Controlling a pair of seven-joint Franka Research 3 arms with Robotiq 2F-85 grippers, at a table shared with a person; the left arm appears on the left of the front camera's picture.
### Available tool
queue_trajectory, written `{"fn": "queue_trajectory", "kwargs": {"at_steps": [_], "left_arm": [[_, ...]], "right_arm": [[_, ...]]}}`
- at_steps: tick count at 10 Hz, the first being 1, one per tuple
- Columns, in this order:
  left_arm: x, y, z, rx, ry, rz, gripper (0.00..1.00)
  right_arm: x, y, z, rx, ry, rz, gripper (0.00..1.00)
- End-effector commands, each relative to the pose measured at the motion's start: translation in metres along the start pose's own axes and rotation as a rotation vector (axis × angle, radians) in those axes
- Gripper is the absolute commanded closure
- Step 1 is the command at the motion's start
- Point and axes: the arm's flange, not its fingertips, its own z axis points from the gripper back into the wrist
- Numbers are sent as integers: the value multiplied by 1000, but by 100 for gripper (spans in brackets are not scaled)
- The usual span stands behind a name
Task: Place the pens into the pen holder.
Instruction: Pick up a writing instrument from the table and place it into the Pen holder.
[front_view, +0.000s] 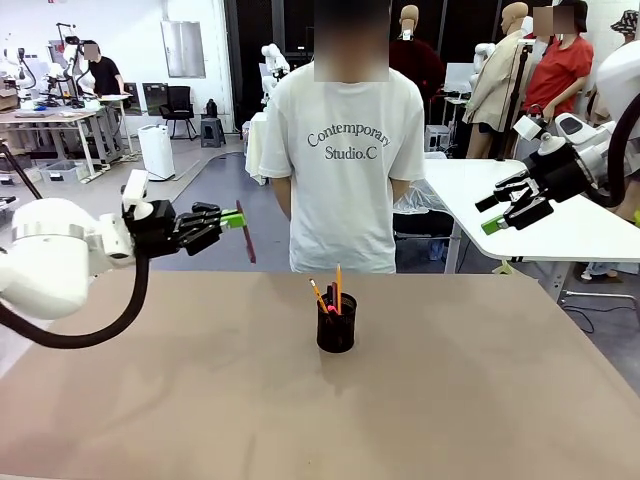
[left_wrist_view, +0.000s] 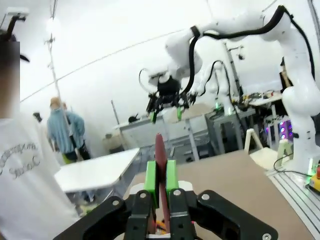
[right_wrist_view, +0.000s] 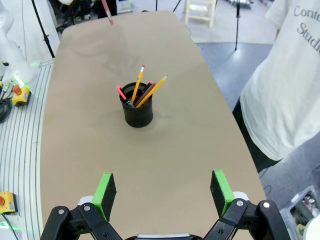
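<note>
My left jaws (front_view: 232, 218) pinch the reddish-brown pencil (front_view: 248, 240), hanging well left of and above the pen holder (front_view: 336, 322) on the worktop (front_view: 200, 380). My right jaws (front_view: 510, 208) gape empty. Coming down off-centre, I judge, could hit the rim or the yellow pencils (front_view: 330, 290) and tip the holder.

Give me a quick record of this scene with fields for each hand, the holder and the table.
left hand: shut on a reddish-brown pencil, raised above the table's left side, away from the holder
right hand: open, empty, raised high at the right
holder: upright near the table's middle, with two yellow pencils and a marker with a red end standing in it
table: tan top
person: standing at the far side, white T-shirt
</note>
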Motion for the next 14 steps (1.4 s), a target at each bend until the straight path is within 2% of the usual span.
{"fn": "queue_trajectory", "kwargs": {"at_steps": [1, 4, 7, 10, 14], "left_arm": [[-8, 20, -21, -36, -54, -19, 100], [-16, 45, -72, -78, -6, -7, 100], [-43, 57, -123, -170, 57, 10, 100], [-79, 59, -154, -219, 46, 32, 100], [-116, 49, -176, -295, 13, 96, 100]], "right_arm": [[2, 3, 1, -7, 1, 2, 0], [2, 3, 1, -7, 1, 2, 0], [2, 3, 1, -7, 1, 2, 0], [2, 3, 1, -7, 1, 2, 0], [2, 3, 1, -7, 1, 2, 0]]}}
